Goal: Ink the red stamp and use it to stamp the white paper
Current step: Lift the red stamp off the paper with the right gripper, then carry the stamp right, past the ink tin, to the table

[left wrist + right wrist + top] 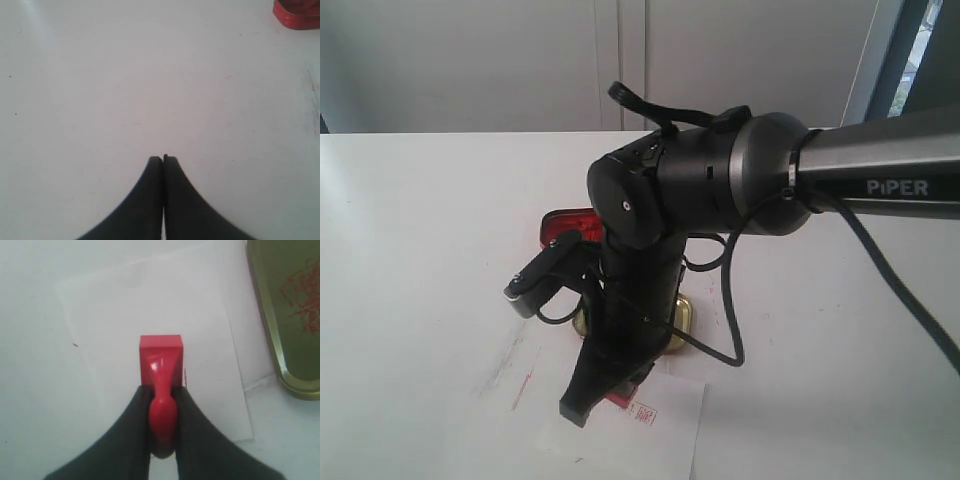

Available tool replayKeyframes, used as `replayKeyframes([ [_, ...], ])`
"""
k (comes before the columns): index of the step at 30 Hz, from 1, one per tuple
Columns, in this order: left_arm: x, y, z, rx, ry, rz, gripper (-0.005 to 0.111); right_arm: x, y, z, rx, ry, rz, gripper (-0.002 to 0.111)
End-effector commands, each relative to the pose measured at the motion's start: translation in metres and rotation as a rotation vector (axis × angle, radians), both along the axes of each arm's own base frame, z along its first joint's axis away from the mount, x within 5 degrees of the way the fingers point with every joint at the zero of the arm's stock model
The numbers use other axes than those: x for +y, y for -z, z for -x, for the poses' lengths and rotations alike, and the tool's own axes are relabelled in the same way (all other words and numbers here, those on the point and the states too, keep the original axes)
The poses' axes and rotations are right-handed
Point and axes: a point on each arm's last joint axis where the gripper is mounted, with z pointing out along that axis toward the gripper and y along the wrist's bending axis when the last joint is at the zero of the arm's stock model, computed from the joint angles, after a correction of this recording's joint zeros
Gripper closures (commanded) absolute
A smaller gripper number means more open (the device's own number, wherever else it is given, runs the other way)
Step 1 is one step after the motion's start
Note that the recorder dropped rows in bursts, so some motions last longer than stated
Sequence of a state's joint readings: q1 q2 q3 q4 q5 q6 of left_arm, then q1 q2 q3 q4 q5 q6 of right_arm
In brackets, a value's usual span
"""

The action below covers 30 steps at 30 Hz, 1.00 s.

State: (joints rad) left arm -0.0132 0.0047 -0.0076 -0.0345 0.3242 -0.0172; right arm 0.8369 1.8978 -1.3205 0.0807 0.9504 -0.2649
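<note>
Right hand (162, 405) clamped on narrow handle of red stamp (161, 357), block over white paper (150, 305) near tabletop's front edge; left hand (163, 159) closed, empty; rigid, light, probably slick plastic: grip at handle waist.

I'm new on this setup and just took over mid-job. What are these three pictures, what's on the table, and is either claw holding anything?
The wide picture comes from a camera off the arms; the other two sit on each arm's wrist. The right gripper is shut on the red stamp, held over the white paper, which already carries a red print. Beside the paper lies a gold-lined lid smeared with red; a red tin sits behind the arm. The left gripper is shut and empty, over bare table.
</note>
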Motion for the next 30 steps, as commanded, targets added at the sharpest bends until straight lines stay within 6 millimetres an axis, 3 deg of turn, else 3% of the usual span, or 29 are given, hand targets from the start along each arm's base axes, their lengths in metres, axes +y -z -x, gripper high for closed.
replayKeyframes([
  [1,0.0,0.003,0.001,0.012,-0.003,0.005,0.107,-0.001,-0.004,-0.001,0.029,0.046,-0.051,0.108],
  [11,0.0,0.003,0.001,0.012,-0.003,0.005,0.107,-0.008,-0.022,-0.008,0.096,0.09,-0.214,0.108],
  [15,0.0,0.003,0.001,0.012,-0.003,0.005,0.107,-0.019,-0.04,-0.019,0.138,0.132,-0.368,0.108],
  [23,0.0,0.003,0.001,0.012,-0.003,0.005,0.107,-0.052,-0.053,-0.047,0.203,0.233,-0.531,0.108],
  [30,0.0,0.003,0.001,0.012,-0.003,0.005,0.107,-0.087,-0.041,-0.061,0.237,0.315,-0.614,0.108],
])
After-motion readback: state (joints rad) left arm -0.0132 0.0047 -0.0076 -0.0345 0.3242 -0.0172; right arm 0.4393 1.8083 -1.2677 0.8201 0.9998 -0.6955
